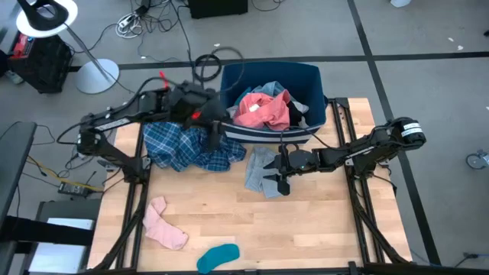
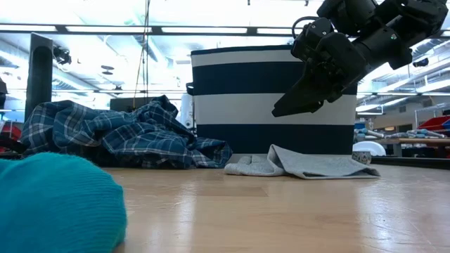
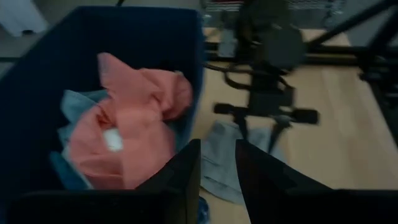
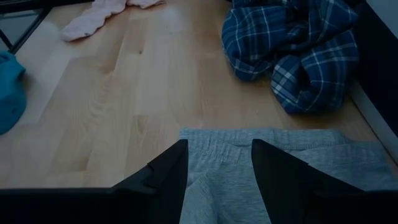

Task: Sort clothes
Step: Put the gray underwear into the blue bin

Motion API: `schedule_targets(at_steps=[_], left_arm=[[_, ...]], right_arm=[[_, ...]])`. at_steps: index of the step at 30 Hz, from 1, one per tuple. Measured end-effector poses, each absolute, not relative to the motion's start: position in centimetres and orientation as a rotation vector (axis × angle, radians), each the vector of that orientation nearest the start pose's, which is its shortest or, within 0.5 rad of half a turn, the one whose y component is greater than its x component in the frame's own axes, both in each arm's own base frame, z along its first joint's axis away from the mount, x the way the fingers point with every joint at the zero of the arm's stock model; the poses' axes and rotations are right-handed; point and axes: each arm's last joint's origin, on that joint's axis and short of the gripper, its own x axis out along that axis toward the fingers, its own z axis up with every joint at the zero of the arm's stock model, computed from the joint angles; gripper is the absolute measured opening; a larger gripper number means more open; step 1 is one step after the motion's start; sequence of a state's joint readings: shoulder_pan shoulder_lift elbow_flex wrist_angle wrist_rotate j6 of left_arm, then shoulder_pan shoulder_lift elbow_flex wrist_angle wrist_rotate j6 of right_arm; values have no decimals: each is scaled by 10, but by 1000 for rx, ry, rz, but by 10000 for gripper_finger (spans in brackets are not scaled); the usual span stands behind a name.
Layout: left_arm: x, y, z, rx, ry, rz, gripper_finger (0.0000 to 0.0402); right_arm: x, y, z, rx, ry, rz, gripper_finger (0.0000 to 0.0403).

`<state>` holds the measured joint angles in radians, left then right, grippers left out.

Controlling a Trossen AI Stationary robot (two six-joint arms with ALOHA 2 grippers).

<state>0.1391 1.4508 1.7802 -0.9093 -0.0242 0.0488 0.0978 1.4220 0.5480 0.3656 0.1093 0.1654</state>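
My right gripper (image 1: 280,171) hovers part-open and empty over the grey garment (image 1: 260,172), which lies flat at the bin's (image 1: 309,72) six o'clock. I risk pinching only one thin layer, or scraping the table (image 1: 306,229). My left gripper (image 1: 213,128), part-open, holding nothing, sits at nine o'clock above the plaid shirt (image 1: 183,147).

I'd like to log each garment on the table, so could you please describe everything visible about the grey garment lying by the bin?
The grey garment is a soft, knit-looking piece in light grey, lying flat and loosely folded on the wooden table, right in front of the striped bin. One edge is turned up in a fold. It lies just beside the blue plaid shirt. The right gripper hovers open just above it, not gripping it.
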Motion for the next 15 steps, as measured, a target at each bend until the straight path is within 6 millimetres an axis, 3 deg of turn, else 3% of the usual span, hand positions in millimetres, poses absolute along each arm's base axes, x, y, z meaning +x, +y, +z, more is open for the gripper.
schedule_targets(at_steps=[5,15], left_arm=[[257,20,432,-17,584,111,106],[208,-5,378,10,560,90,106]], right_arm=[[267,23,168,132,503,-59,178],[268,23,169,161,496,-60,178]])
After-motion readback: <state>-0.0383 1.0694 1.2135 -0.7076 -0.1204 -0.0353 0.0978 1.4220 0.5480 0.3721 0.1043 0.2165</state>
